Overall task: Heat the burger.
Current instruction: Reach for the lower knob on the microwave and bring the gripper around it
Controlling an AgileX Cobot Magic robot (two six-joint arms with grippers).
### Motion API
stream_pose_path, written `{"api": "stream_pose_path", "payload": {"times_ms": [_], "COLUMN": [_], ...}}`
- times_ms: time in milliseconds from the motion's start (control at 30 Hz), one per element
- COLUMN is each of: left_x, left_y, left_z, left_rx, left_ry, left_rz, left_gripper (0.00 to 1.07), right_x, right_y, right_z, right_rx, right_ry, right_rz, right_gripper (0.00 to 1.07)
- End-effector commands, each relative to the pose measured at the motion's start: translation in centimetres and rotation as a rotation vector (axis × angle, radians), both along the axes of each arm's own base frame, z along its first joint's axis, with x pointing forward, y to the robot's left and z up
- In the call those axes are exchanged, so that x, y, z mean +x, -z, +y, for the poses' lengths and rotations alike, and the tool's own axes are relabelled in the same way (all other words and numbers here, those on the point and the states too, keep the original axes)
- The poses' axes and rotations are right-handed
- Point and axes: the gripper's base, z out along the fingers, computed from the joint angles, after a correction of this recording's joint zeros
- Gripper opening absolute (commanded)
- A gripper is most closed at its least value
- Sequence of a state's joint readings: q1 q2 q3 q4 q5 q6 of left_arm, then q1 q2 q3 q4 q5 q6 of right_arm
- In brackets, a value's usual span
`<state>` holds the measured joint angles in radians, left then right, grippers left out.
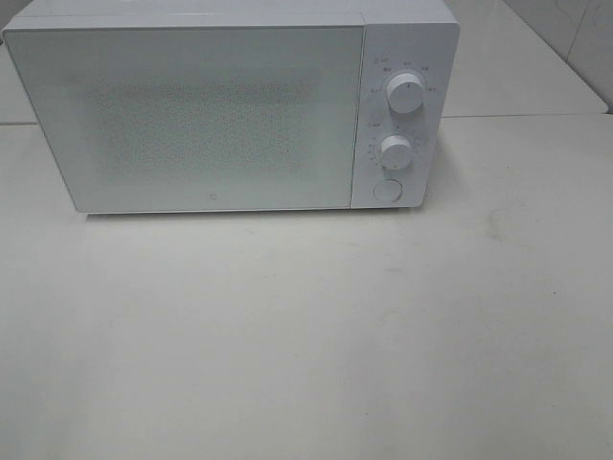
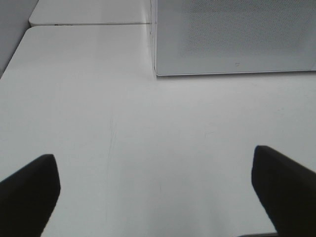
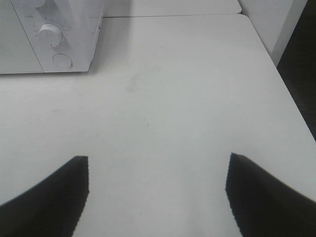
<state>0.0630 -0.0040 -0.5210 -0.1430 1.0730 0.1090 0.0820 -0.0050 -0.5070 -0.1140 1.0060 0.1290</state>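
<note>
The burger is not in view in any frame. A white microwave stands at the back of the white table with its door shut; it has two round knobs and a round button on its right panel. It also shows in the left wrist view and the right wrist view. My left gripper is open and empty above the table, left of the microwave's front. My right gripper is open and empty above the table, in front and right of the microwave. Neither gripper shows in the exterior high view.
The white table extends in front of the microwave. A second table top adjoins behind. The table's right edge drops to a dark floor. A seam between tables runs at the back left.
</note>
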Motion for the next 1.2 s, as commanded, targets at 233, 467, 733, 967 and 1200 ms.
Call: {"api": "stream_pose_path", "payload": {"times_ms": [233,467,733,967,1200], "left_x": [-0.36,-0.36,-0.36,-0.36,-0.36], "left_y": [0.11,0.11,0.11,0.11,0.11], "left_z": [-0.1,-0.1,-0.1,-0.1,-0.1], "left_rx": [-0.013,-0.013,-0.013,-0.013,-0.013], "left_ry": [-0.001,-0.001,-0.001,-0.001,-0.001], "left_rz": [-0.021,-0.021,-0.021,-0.021,-0.021], "left_gripper": [0.98,0.98,0.98,0.98,0.98], "right_x": [-0.23,-0.23,-0.23,-0.23,-0.28], "right_y": [-0.01,-0.01,-0.01,0.0,-0.38], "right_z": [0.0,0.01,0.01,0.02,0.01], "right_rx": [-0.002,-0.001,-0.001,0.001,0.0], "right_ry": [0.002,0.002,0.002,0.002,0.001], "right_rz": [-0.027,-0.027,-0.027,-0.027,-0.049], "right_gripper": [0.75,0.75,0.75,0.75,0.75]}}
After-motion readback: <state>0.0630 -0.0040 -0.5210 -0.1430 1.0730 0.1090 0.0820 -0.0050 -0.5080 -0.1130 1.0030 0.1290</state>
